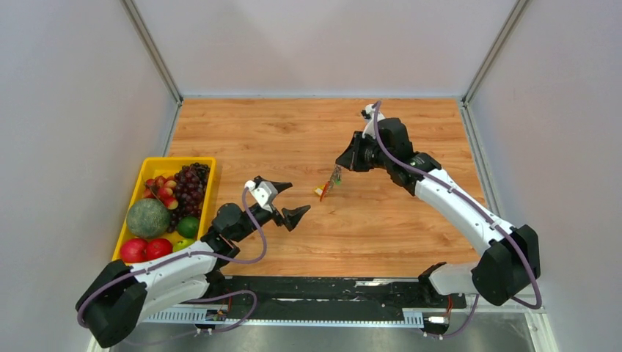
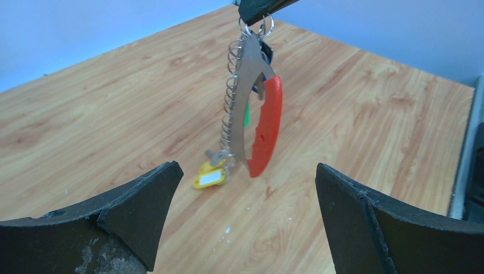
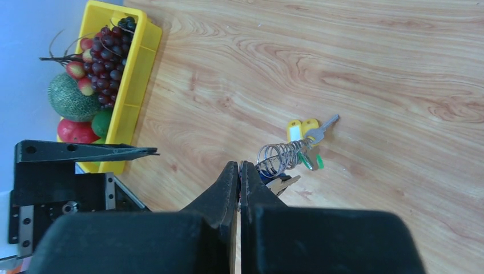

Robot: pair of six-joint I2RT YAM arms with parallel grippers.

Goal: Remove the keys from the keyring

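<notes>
Wood-grain tabletop [image 1: 257,132] lies bare on every side of the keyring [image 2: 265,125]. The keyring hangs upright from the right gripper [image 3: 240,165], whose jaws are pressed together on the wire loops at its top. Lifted like this, the red clip and coiled spine drop straight down. The keys [image 2: 210,177] fall away from them: the yellow-headed ones trail off the bottom end and hang above the wood, a green head shows behind the clip, and something blue sits near the top. That probably spreads the keys apart so each can be reached singly. The left gripper [image 1: 290,199] hovers near the keyring on its left side. Its fingers are spread wide and empty, framing the clip, likely lined up to take a key or the clip. A yellow tray [image 1: 176,159] of fruit [image 1: 148,218] stands well apart from the keyring, beyond the left gripper. The enclosure walls are also far off, so both arms have free room.
</notes>
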